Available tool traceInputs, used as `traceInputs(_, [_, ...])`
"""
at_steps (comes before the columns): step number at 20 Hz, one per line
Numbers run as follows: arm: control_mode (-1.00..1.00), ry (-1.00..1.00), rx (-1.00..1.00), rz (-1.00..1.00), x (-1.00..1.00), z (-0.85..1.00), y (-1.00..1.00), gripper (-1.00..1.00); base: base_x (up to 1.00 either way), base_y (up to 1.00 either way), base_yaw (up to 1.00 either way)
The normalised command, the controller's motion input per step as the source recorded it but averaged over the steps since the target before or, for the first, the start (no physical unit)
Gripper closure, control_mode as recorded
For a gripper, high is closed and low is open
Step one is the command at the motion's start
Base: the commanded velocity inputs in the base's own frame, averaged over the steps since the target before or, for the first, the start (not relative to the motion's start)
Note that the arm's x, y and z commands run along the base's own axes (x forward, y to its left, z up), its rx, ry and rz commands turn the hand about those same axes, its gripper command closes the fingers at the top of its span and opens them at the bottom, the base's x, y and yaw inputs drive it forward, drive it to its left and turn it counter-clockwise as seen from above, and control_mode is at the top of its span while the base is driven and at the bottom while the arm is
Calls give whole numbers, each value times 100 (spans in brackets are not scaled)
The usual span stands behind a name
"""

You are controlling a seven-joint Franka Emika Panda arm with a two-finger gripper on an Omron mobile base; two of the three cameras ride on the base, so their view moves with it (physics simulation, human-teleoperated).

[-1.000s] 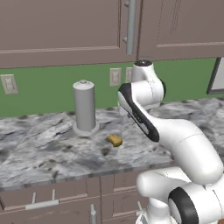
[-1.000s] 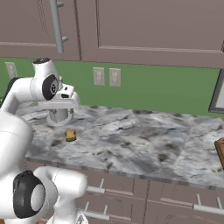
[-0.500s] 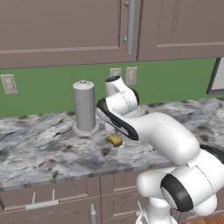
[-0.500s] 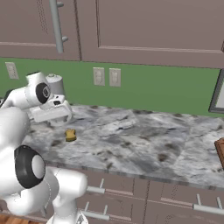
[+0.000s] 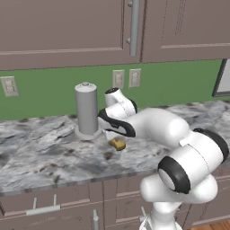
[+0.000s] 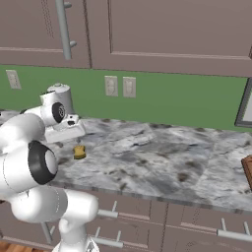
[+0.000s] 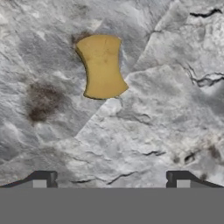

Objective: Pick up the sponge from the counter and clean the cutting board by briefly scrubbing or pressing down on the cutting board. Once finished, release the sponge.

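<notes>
And there was the sponge [image 7: 102, 66], a yellow-orange block with pinched-in sides, lying flat on the marbled grey desk [image 7: 166, 113] with nothing touching it. In the hand view it sat up and left of centre, beside a dark speckled patch in the stone. The jaws were spread wide, their two dark tips [image 7: 43, 178] standing far apart at the bottom of that view, empty, with bare stone between them and the sponge clear of both.

From the left base view the white arm [image 5: 157, 128] reached forward and bent low over the desk, its hand hanging just above the sponge [image 5: 117, 144]. A tall grey cylinder with a rounded cap [image 5: 86, 110] stood upright on the desk just beside the hand, near the green back wall.

From the right base view the sponge [image 6: 79, 152] lay just below the hand, apparently not touched, though the angle was poor. A corner of the reddish-brown cutting board [image 6: 247, 170] showed at the far right edge, well apart from the sponge.
</notes>
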Motion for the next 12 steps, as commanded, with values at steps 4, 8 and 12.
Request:
traceInputs(4, [-100, 7, 0, 0, 31, -33, 0, -100, 0, 0, 0])
traceInputs(8, [-100, 5, 0, 0, 37, -27, 0, -100, 0, 0, 0])
traceInputs(12, [-100, 5, 0, 0, 39, -29, 0, -100, 0, 0, 0])
